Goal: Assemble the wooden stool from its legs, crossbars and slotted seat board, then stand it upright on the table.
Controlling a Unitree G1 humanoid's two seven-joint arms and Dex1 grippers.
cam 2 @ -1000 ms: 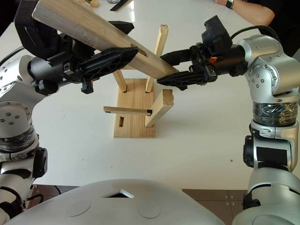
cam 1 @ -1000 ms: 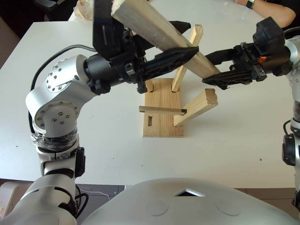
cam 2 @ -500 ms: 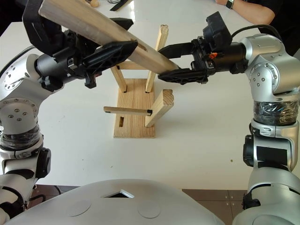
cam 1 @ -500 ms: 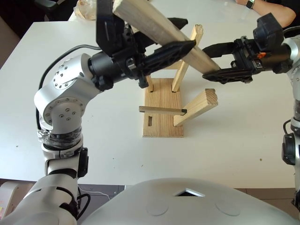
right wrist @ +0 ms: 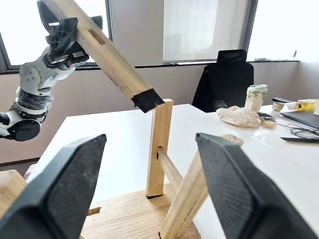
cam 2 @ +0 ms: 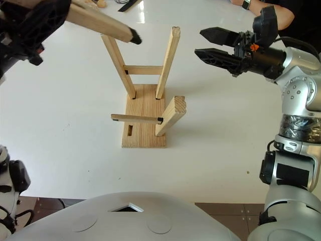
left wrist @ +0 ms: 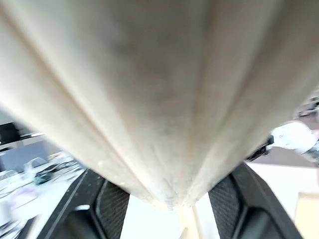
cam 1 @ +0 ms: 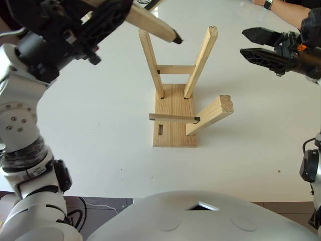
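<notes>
Left hand (cam 1: 107, 16): clamps loose leg (cam 1: 150, 24), raised far left.
Right hand (cam 1: 244, 42): fingers spread, empty, far right.
Seat board (cam 1: 173, 136): flat on worktop (cam 1: 100, 125).

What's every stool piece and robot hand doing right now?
Seat board, flat on the table.
Two legs, upright in their slots, joined by a crossbar.
Third leg, upright in its slot.
Fourth leg, held in the air.
Left gripper, shut on the fourth leg.
Right gripper, open, empty.
</notes>
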